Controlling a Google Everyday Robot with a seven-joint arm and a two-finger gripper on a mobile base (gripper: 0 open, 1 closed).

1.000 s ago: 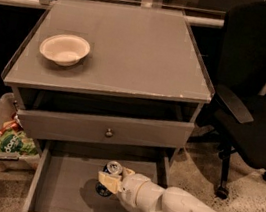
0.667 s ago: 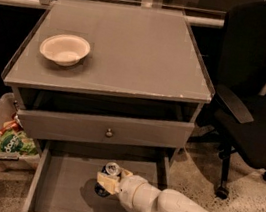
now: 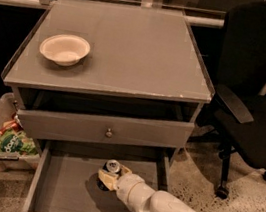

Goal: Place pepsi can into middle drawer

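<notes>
Cream tool [image 3: 107, 178] tight around cylindrical silver-topped pepsi can [image 3: 112, 166], inside shallow grey middle drawer [image 3: 63, 187].

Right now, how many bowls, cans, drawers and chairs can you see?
Bowls: 1, the white bowl on the cabinet top.
Cans: 1, the pepsi can, with the gripper right at it.
Drawers: 2, the middle drawer, open with the can inside, and the upper drawer.
Chairs: 1, the black chair.
Total: 5.
</notes>
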